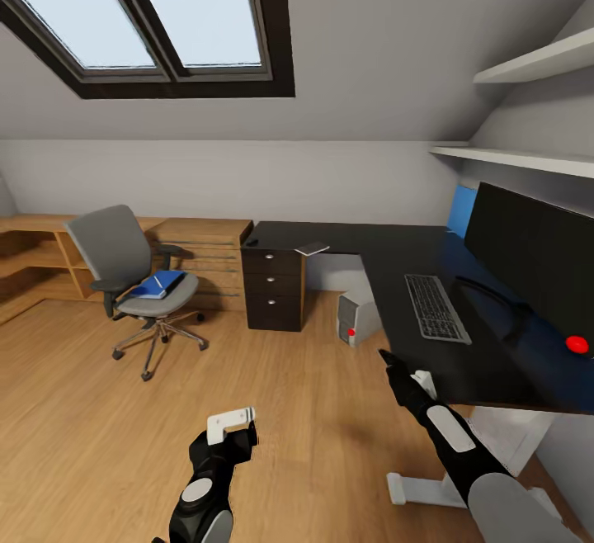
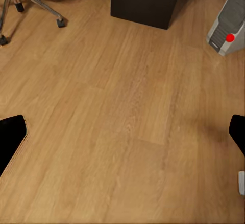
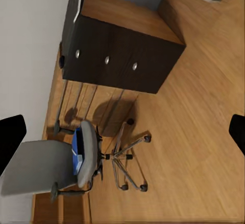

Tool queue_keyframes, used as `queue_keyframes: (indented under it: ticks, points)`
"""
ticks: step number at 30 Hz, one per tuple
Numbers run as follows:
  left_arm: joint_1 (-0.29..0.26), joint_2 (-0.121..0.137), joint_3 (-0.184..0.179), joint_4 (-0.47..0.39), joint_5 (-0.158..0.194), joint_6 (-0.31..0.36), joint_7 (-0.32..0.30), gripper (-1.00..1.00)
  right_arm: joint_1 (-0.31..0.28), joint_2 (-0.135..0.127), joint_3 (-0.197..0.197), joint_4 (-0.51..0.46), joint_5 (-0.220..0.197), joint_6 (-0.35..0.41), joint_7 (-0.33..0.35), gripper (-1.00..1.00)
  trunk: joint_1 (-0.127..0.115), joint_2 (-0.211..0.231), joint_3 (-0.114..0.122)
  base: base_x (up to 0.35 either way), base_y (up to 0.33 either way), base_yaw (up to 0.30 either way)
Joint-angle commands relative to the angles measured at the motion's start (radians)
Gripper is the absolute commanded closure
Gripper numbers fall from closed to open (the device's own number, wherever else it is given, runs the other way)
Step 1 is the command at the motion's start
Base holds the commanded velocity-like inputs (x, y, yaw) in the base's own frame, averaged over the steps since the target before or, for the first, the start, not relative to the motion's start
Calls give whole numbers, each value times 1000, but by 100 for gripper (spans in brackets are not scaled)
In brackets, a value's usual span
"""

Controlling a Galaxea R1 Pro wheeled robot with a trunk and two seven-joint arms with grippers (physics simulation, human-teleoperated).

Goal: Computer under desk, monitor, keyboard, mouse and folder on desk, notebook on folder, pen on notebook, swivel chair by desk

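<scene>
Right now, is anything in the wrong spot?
Yes. The folder lies on the chair seat, not the desk, and the chair stands apart from the desk, out on the floor.

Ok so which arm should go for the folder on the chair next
Probably the left. The folder lies on the swivel chair at the robot's left, the left gripper's side. The right gripper hangs by the desk edge, farther across. Both look open and empty.
</scene>
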Motion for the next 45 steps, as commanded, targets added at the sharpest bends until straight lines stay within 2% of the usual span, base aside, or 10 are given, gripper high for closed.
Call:
queue_keyframes:
  ticks: [1, 6, 11, 14, 22, 23, 27, 33, 38, 45]
  points:
    - [-1, 0, -3, 2, 5, 3, 7, -100, 0, 4, 2, 0, -7, 5, 2, -100, 0, -1, -1, 20, 332, 0]
    - [-1, -1, -7, 27, 4, 2, 8, -100, 0, 15, 31, -1, 14, -6, 2, -100, 0, -1, -1, 96, 316, 0]
    - [-1, -2, -9, 45, 0, -1, 12, -100, 0, 21, 114, -1, 97, -87, -9, -100, 0, -1, -1, 121, 143, 0]
    - [-1, -2, -10, 44, -1, -3, 14, -100, -1, 24, 148, -8, 143, -133, -79, -100, 0, -1, -1, 25, 28, 0]
    - [-1, -1, -9, 39, -1, -4, 15, -100, 2, 25, 250, -165, 194, -144, -424, -100, -11, 20, 8, 4, 5, 0]
    - [-1, -2, -10, 39, 0, -3, 15, -100, 3, 23, 336, -260, 207, -144, -658, -100, -15, 27, 11, 0, 0, 0]
    - [-1, -3, -10, 39, 0, -3, 13, -100, 6, 18, 420, -376, 214, -147, -888, -100, -31, 55, 24, 0, 0, 0]
    - [-1, -2, -10, 39, 0, -3, 13, -100, 11, 7, 439, -439, 212, -138, -949, -100, -54, 97, 43, 0, 0, 0]
    - [-1, -1, -10, 39, 0, -3, 13, -100, 23, -25, 462, -481, 215, -120, -960, -100, -73, 132, 58, 0, 0, 0]
    - [-1, -1, -9, 39, 0, -2, 12, -100, 41, -38, 624, -530, 315, -116, -952, -100, -92, 167, 74, 0, 0, 0]
